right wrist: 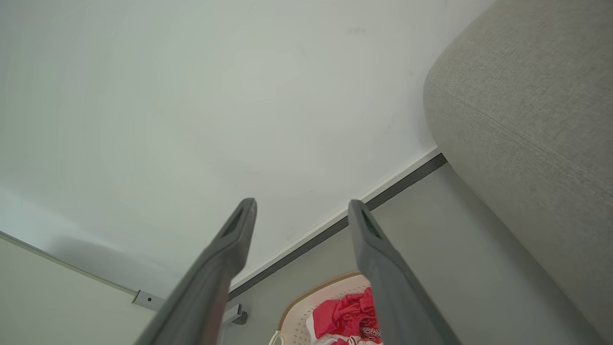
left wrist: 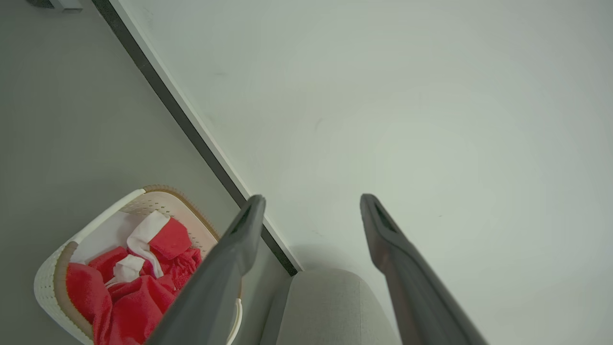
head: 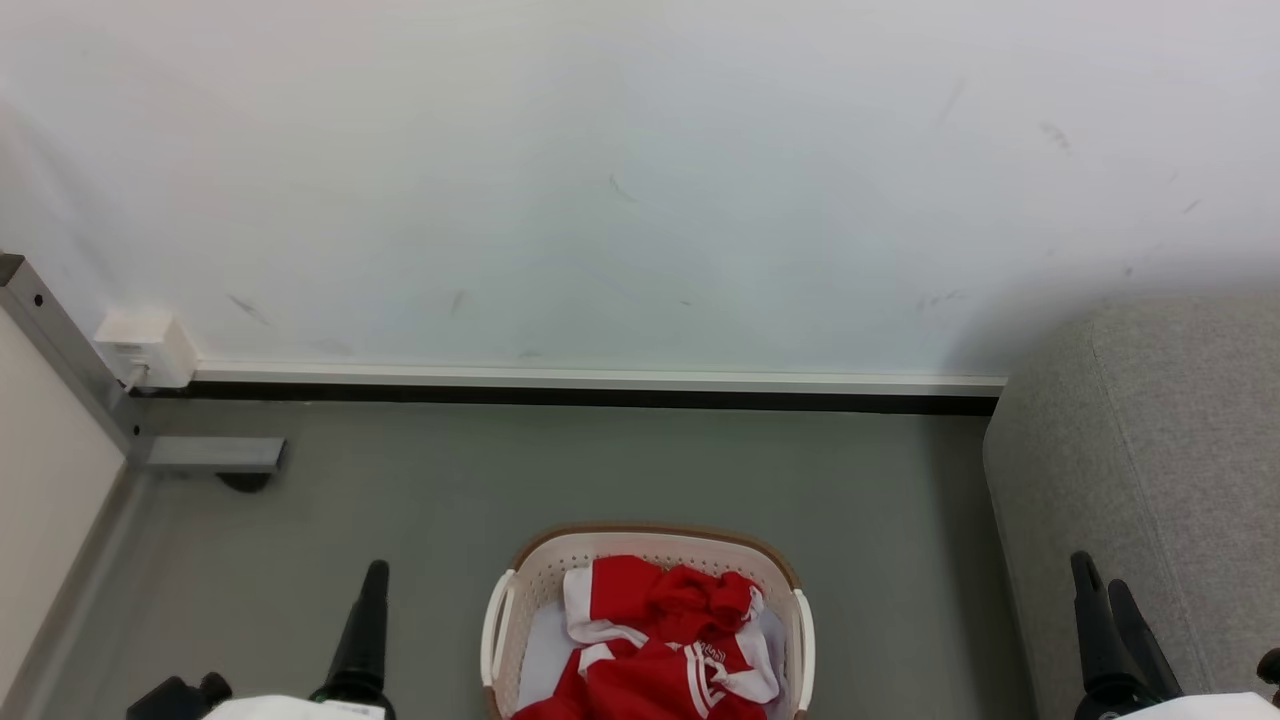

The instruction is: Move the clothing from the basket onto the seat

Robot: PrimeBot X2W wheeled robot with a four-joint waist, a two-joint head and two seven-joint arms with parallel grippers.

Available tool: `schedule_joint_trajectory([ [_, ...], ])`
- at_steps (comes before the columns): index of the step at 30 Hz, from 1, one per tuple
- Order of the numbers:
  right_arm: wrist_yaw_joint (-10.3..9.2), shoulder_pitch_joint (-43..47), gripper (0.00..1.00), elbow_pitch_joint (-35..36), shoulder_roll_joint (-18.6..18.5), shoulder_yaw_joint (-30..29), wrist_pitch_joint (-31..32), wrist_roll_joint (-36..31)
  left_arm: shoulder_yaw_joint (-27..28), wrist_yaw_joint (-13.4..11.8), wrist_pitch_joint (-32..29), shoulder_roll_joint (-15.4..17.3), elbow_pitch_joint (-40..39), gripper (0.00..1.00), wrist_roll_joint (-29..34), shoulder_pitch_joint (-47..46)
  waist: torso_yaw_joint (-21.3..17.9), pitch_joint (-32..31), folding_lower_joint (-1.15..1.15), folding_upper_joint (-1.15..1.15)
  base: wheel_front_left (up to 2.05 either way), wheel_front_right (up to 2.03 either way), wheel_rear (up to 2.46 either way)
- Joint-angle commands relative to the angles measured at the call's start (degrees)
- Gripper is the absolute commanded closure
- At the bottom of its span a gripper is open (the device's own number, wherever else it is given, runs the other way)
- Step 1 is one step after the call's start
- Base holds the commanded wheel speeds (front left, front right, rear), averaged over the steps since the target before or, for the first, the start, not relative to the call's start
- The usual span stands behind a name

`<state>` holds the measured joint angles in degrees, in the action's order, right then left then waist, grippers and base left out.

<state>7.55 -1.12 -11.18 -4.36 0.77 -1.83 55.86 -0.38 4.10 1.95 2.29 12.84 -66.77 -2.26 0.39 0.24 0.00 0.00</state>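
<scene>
Red clothing (head: 665, 640) with white stripes and trim lies bunched in the cream basket (head: 540, 570) on the grey floor, at the bottom middle of the head view. The light grey seat (head: 1150, 470) stands to the basket's right, against the wall. My left gripper (head: 370, 585) hangs left of the basket, its fingers (left wrist: 239, 239) spread open and empty. My right gripper (head: 1100, 575) hangs right of the basket, beside the seat's edge, also open and empty. The clothing (left wrist: 139, 287) and basket (left wrist: 52, 278) show in the left wrist view, and clothing (right wrist: 345, 314) in the right wrist view.
A white wall (head: 640, 180) with a dark baseboard (head: 600, 397) runs behind the basket. A metal frame post and foot (head: 200, 455) and a small white box (head: 150, 345) stand at the left. A pale sheet (head: 545, 650) lines the basket under the garments.
</scene>
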Motion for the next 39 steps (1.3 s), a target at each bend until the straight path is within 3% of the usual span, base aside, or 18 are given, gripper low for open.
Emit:
schedule_joint_trajectory([
  [1, -0.03, -0.3, 0.0, 1.0, -0.9, 0.2, -0.8, -2.9, -0.3, -0.1, 0.7, 0.4, -1.1, 0.0, 3.5, -0.2, 0.0, 0.0, 0.0, 0.0, 0.0, 0.0, 0.0],
  [19, -0.05, 0.7, 0.0, -0.5, -1.9, 1.4, -4.0, -19.3, -2.5, -0.9, 4.0, 0.5, -2.2, 0.0, 23.5, 0.9, 0.1, -0.2, 0.0, 0.0, 0.0, 0.0, 0.0],
  [39, -0.07, 1.7, 0.0, -0.2, -2.5, 1.4, -7.2, -33.1, -4.7, -1.4, 7.1, 0.6, -3.3, 0.0, 39.3, 2.1, 0.0, -0.2, 0.0, 0.0, 0.0, 0.0, 0.0],
])
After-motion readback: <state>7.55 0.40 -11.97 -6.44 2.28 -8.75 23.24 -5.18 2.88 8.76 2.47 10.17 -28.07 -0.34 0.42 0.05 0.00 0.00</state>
